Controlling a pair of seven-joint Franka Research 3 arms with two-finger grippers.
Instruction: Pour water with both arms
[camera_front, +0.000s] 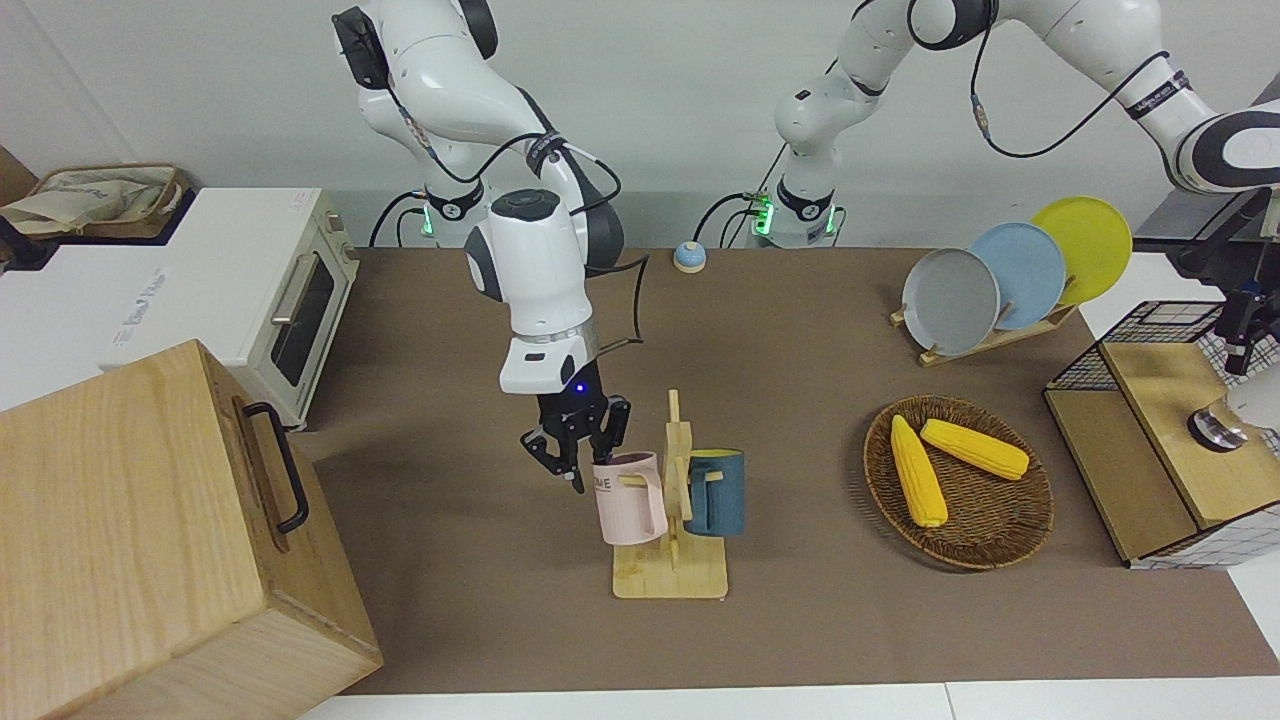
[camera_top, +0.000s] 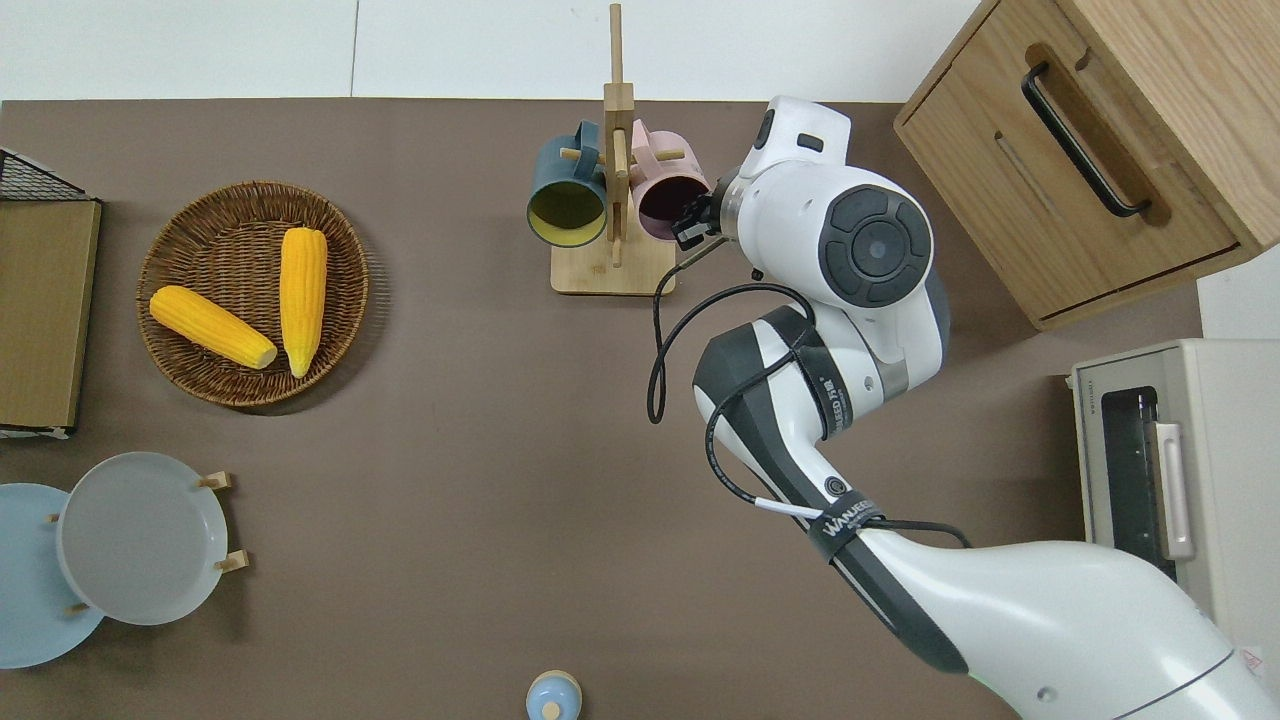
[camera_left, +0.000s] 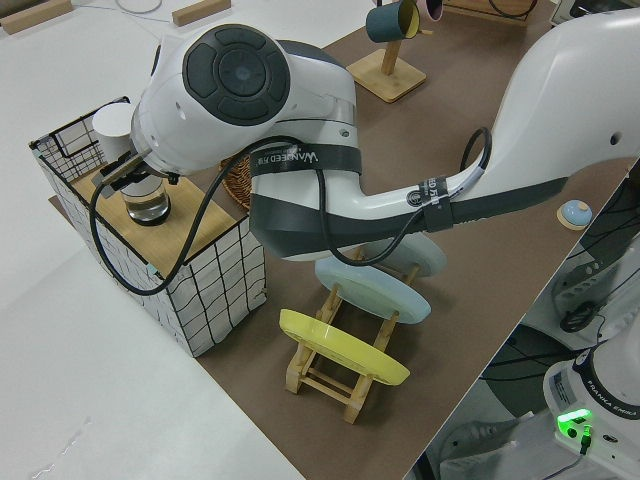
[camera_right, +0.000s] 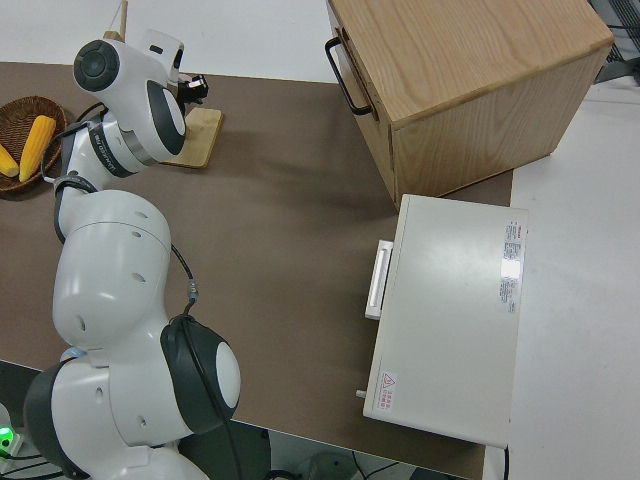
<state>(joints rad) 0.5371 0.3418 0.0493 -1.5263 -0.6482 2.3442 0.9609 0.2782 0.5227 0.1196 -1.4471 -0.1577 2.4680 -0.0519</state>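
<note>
Pink mug (camera_front: 628, 498) hanging on wooden rack (camera_front: 673, 572); right gripper (camera_front: 578, 447) sitting at its 9 o'clock, fingers spreading open at rim. Left gripper (camera_left: 128, 172): finger state indeterminable.

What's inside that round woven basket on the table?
Two yellow corn cobs lie in the woven basket, close together at one end and spread apart at the other. Bare weave shows around them; whatever lies directly under the cobs is covered.

Brown table (camera_front: 800, 620), mug rack (camera_front: 670, 575), corn basket (camera_front: 985, 545), plate rack (camera_front: 990, 340), perhaps bell (camera_front: 689, 257)
</note>
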